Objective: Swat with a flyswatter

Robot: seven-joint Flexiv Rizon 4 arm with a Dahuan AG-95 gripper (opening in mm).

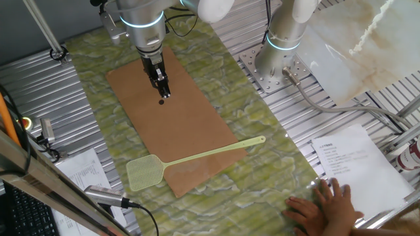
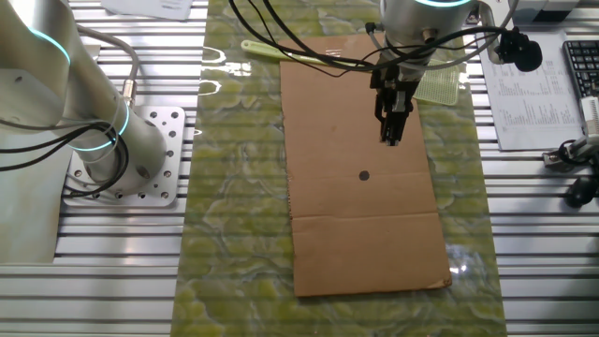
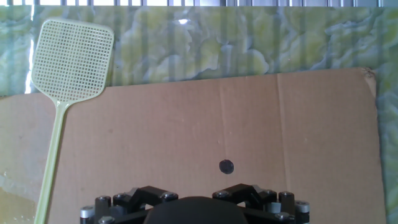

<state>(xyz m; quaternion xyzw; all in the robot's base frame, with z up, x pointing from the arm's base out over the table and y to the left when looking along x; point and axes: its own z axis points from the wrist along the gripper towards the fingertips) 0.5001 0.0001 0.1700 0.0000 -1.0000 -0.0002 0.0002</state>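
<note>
The pale yellow-green flyswatter (image 1: 197, 157) lies flat across the near end of a brown cardboard sheet (image 1: 177, 124), its mesh head (image 1: 144, 173) at the left and its loop end at the right. It also shows in the other fixed view (image 2: 438, 87) and at the upper left of the hand view (image 3: 71, 59). My gripper (image 1: 164, 94) hangs over the far half of the cardboard, well apart from the swatter, fingers apart and empty. It points down near a small dark dot (image 1: 161, 101) that also shows in the hand view (image 3: 226, 166).
A green marbled mat (image 1: 262, 177) lies under the cardboard. A second arm's base (image 1: 282, 62) stands at the back right. A person's hand (image 1: 325, 206) rests on the mat's near right corner beside a sheet of paper (image 1: 357, 167). Cables and a microphone lie at the left.
</note>
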